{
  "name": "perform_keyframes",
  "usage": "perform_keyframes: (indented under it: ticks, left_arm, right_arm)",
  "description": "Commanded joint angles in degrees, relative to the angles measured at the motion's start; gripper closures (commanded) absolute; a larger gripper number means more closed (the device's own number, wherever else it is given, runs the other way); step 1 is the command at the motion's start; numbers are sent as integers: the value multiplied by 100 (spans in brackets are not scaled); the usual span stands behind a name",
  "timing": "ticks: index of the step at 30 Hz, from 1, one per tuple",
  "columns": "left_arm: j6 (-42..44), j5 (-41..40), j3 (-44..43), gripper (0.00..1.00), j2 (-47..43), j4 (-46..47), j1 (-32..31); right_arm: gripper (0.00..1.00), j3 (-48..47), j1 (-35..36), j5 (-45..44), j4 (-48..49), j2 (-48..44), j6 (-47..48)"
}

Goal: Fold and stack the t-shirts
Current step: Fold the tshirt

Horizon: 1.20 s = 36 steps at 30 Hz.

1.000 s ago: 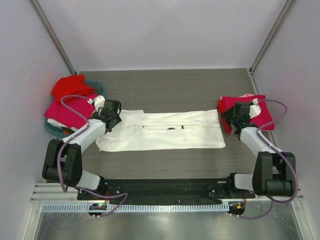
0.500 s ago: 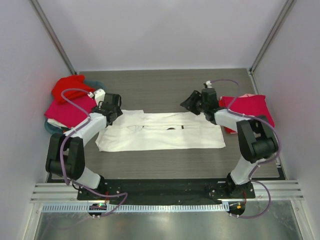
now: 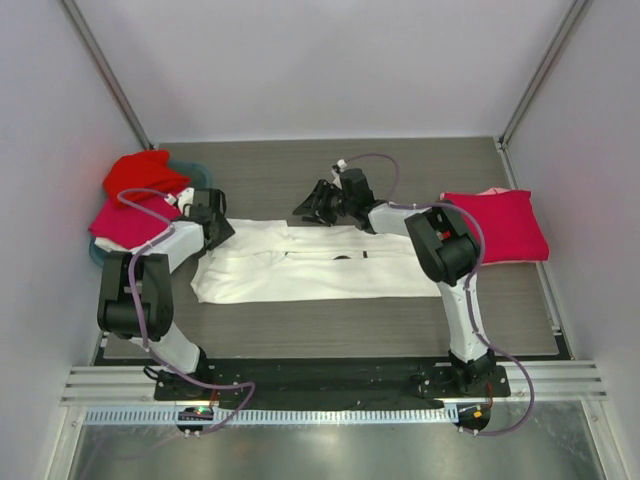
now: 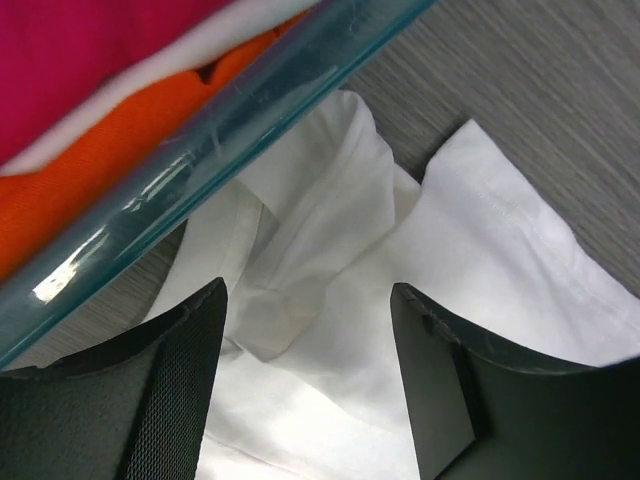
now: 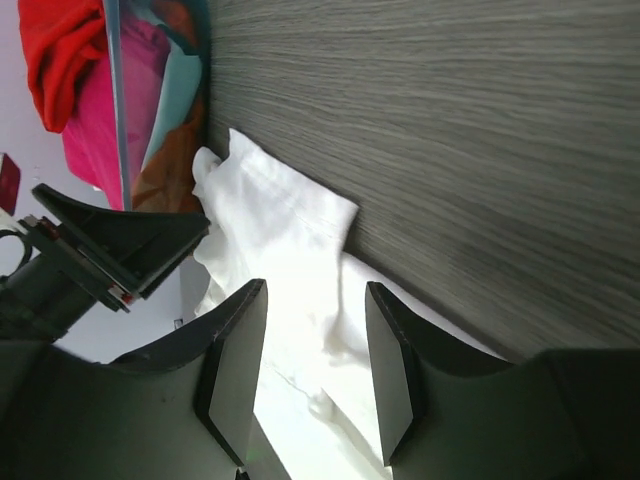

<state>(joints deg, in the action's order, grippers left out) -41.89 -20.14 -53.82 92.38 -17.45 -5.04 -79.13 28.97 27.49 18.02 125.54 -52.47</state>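
Note:
The white t-shirt (image 3: 330,265) lies folded into a long band across the table, a dark bit of print showing in its fold. My left gripper (image 3: 217,228) hovers over its left end by the basket, open; in the left wrist view the crumpled white cloth (image 4: 330,250) lies under the empty gap of the gripper (image 4: 308,385). My right gripper (image 3: 308,210) is at the band's far edge, left of middle, open, with white cloth (image 5: 290,230) below its spread fingers (image 5: 235,370). A folded magenta t-shirt (image 3: 500,225) lies at the right.
The teal basket (image 3: 197,172) stands at the left with a red t-shirt (image 3: 140,172) and a magenta one (image 3: 130,222) heaped on it. Its rim (image 4: 230,130) runs close past my left fingers. Frame posts rise at both back corners.
My right arm has swung left from the folded magenta shirt across to the white shirt's far edge. My left gripper has shifted slightly back and left at the shirt's left end.

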Motion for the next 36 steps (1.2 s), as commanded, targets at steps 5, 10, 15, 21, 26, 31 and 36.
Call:
perform_keyframes:
  ticks: [5, 10, 15, 21, 26, 31, 36]
  left_arm:
    - [-56, 107, -357, 34, 491, -240, 55]
    - [-250, -130, -524, 34, 623, -522, 126]
    - [-250, -174, -594, 35, 781, -671, 135]
    - [-223, -350, -717, 36, 931, -883, 135]
    - [-223, -350, -682, 37, 922, -848, 135]
    - [-232, -341, -577, 38, 782, -769, 135]
    - [-214, -315, -392, 37, 536, -602, 135]
  right_arm:
    - [51, -1200, 346, 231, -219, 744, -326]
    - [52, -1420, 390, 178, -413, 1034, -422]
    - [54, -1780, 495, 222, -607, 1280, -439]
    - [59, -1877, 531, 582, -106, 1482, -791]
    - [70, -2071, 557, 626, -237, 1579, -730]
    - [96, -2229, 566, 697, -176, 1597, -659]
    - [99, -1835, 566, 706, 358, 1282, -695]
